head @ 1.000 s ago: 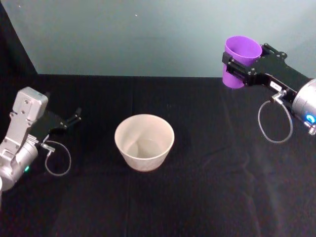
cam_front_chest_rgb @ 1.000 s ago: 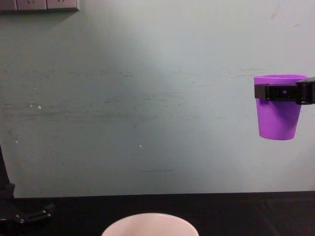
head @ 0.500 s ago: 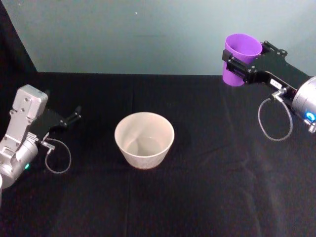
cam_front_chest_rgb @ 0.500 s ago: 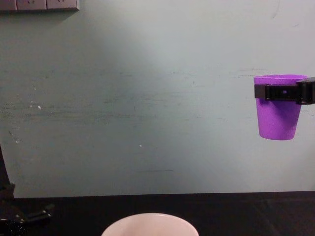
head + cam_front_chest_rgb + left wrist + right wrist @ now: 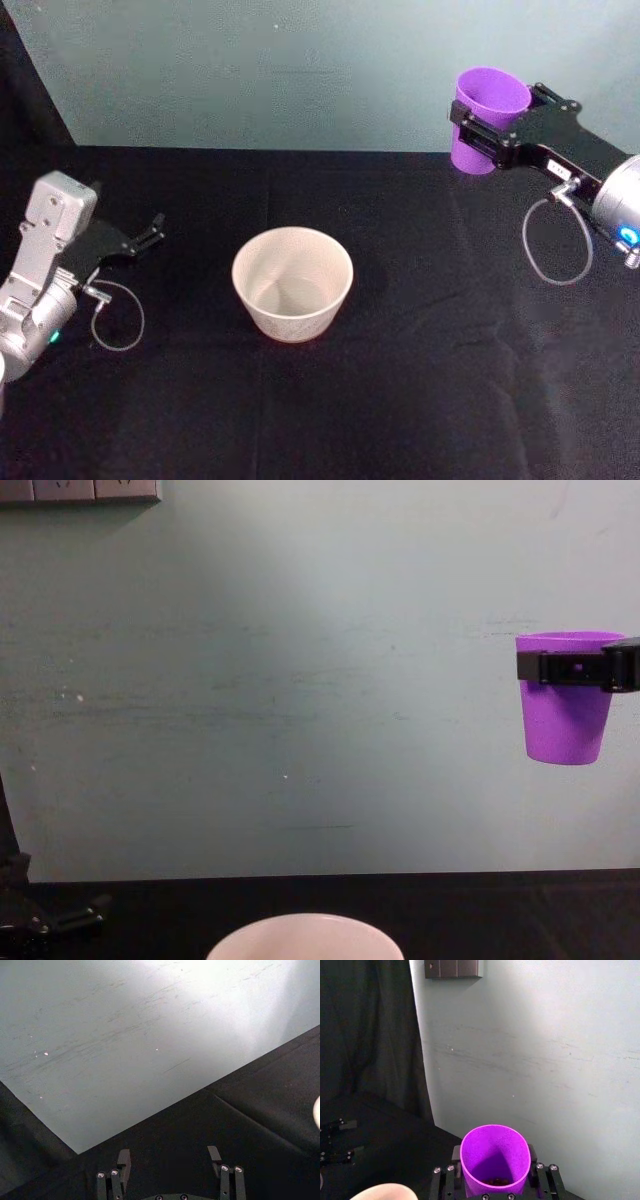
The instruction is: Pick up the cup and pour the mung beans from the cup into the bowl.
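Aloft, right gripper [image 5: 492,128] clamps cup [image 5: 492,92] upright (well clear of bowl [image 5: 292,290]); left gripper [image 5: 152,233] parked, fingers [image 5: 123,1159] apart.

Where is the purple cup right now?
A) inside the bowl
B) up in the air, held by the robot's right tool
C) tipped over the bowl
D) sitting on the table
B: the right tool grips the cup upright, high above the table, right of the bowl.
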You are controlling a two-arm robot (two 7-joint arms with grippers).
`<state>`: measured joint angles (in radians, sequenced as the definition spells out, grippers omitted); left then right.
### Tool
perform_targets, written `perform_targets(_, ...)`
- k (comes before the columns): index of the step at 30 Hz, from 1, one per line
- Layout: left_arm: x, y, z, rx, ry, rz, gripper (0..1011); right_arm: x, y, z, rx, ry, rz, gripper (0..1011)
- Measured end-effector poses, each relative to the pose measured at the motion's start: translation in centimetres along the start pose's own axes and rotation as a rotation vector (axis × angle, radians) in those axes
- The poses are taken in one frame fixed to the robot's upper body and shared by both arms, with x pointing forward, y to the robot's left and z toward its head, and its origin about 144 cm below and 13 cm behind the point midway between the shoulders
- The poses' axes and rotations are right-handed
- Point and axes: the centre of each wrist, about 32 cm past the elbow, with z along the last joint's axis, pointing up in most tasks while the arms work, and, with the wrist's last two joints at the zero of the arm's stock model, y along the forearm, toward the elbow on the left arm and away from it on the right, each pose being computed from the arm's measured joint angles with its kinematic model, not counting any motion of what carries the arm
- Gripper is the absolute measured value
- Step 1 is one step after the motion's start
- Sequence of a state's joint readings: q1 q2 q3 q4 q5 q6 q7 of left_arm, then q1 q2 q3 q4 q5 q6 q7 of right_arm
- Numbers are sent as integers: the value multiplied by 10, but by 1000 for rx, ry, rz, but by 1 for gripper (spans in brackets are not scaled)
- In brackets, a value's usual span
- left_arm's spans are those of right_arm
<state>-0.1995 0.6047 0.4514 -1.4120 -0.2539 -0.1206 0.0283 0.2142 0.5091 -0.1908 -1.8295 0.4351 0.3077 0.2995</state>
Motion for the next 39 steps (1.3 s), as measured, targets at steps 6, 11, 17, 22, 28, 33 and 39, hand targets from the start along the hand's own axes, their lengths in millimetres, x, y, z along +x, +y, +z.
perform_targets(6, 0, 0, 0, 0, 0, 0, 1000, 0, 0, 0, 0, 0, 0, 732)
perform_targets(11, 0, 0, 0, 0, 0, 0, 1000, 0, 0, 0, 0, 0, 0, 732)
perform_targets(17, 0, 0, 0, 0, 0, 0, 1000, 0, 0, 0, 0, 0, 0, 732)
perform_targets(22, 0, 0, 0, 0, 0, 0, 1000, 0, 0, 0, 0, 0, 0, 732)
perform_targets(28, 0, 0, 0, 0, 0, 0, 1000, 0, 0, 0, 0, 0, 0, 732)
perform_targets(33, 0, 0, 0, 0, 0, 0, 1000, 0, 0, 0, 0, 0, 0, 732)
perform_targets(39, 0, 0, 0, 0, 0, 0, 1000, 0, 0, 0, 0, 0, 0, 732)
